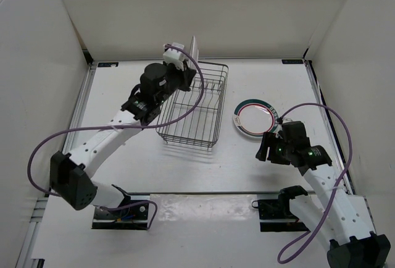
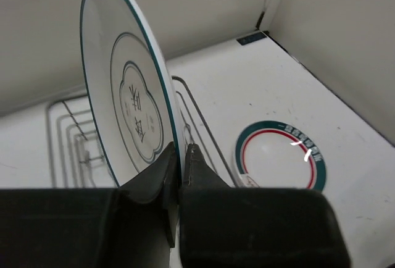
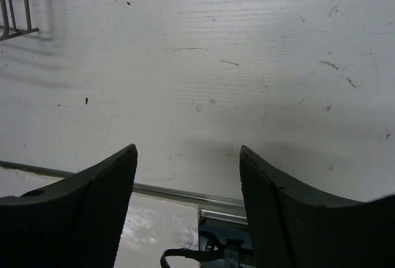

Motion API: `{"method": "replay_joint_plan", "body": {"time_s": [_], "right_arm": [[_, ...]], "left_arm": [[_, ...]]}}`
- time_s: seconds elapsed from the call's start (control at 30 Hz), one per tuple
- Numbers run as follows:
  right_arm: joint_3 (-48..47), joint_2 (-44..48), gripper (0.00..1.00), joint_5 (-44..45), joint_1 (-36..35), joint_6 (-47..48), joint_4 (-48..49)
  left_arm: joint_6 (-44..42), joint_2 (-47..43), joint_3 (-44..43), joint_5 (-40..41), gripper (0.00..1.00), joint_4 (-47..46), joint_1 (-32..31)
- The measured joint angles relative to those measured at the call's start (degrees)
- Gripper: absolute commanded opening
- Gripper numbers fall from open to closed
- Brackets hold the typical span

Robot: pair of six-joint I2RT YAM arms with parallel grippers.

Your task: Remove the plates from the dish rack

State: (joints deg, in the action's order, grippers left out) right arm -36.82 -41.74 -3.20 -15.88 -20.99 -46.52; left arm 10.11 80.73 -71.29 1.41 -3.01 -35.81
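At the left, the left tool is pinched closed on the lower rim of an upright plate, one finger against each face. The plate is held on edge in the air above the far end of the rack, just in front of the back wall. Its bottom edge is hidden behind the fingers, but it has come clear of the wires.

The plate looks like glazed ceramic: stiff, smooth, probably slippery, fairly heavy for a pinch at one edge, and likely to chip if knocked. The rim is the only sensible place to hold it. Gripped so low, its weight sits above the fingers and may try to swing it over, so a steady carry before any tilt seems wise.

The rack's wire sides and uprights are well below the plate. The left arm's purple cable droops across the rack and could catch on them.

Right of the rack, a second plate with green and red rings lies flat on the worktop, apart from the rack. That spot looks like the natural place to set this one down.

Farthest right, the right tool hangs over bare worktop just near of the flat plate, its fingers wide apart and holding nothing.
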Motion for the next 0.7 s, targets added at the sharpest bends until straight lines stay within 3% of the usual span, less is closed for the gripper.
{"method": "replay_joint_plan", "body": {"time_s": [0.13,0.27,0.43,0.57,0.6,0.63,0.7], "right_arm": [[0.0,0.0,0.70,0.0,0.0,0.0,0.0],[0.0,0.0,0.70,0.0,0.0,0.0,0.0],[0.0,0.0,0.70,-0.5,0.0,0.1,0.0],[0.0,0.0,0.70,-1.1,0.0,0.2,0.1],[0.0,0.0,0.70,-1.2,0.0,0.2,0.1],[0.0,0.0,0.70,-1.3,0.0,0.2,0.1],[0.0,0.0,0.70,-1.4,0.0,0.3,0.1]], "left_arm": [[-9.2,-3.5,-6.1,5.7,0.00,9.5,-1.4],[-20.1,-6.7,-9.1,17.9,0.00,17.2,-3.1],[-23.8,-14.6,6.3,30.2,0.00,20.9,1.7],[-19.0,-13.2,16.6,32.7,0.00,26.1,8.9],[-17.5,-12.3,18.8,32.8,0.01,27.1,10.6],[-16.1,-11.3,20.6,32.7,0.10,28.1,12.1],[-13.4,-9.5,23.3,32.7,0.10,29.4,13.8]]}}
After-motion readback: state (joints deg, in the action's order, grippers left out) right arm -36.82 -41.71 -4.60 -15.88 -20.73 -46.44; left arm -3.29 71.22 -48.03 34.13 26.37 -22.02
